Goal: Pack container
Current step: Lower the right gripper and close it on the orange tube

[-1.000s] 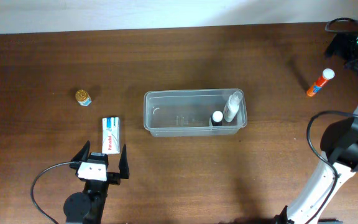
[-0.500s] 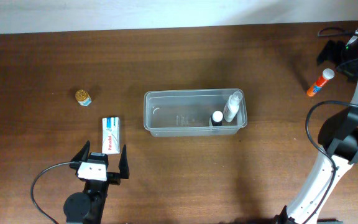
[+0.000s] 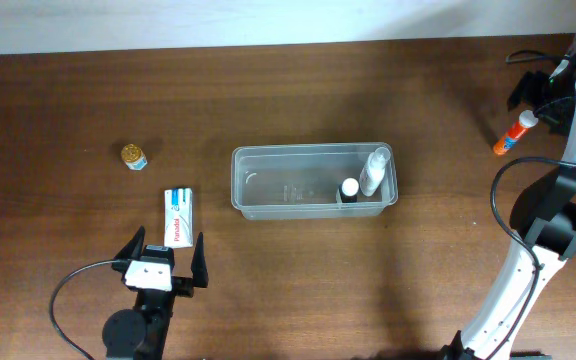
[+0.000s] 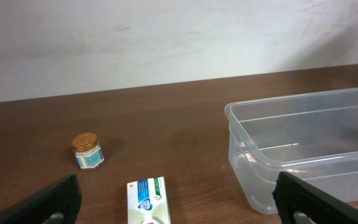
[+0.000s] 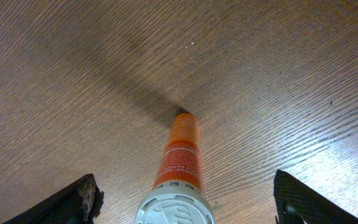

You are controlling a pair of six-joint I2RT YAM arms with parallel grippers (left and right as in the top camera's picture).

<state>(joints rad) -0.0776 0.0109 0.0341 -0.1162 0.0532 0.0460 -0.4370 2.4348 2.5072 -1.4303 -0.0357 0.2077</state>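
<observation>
Currently the right gripper (image 5: 191, 202) gapes wide astride the orange, white-capped plastic tube (image 5: 180, 152); closing off-centre could roll it away.

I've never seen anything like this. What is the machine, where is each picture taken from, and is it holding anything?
These are two robot arms at a table, each ending in a two-finger pincer. One picture looks down from above; the other two come from a camera on each wrist, so the dark shapes in their lower corners are that pincer's own fingers. On the table sits a clear tub holding a tall clear bottle and a small white-capped black bottle. Outside it lie a blue-and-white box, a gold-lidded jar and an orange tube. The left pincer is open, facing the box; the right pincer is open beside the orange tube. Neither holds anything.
</observation>
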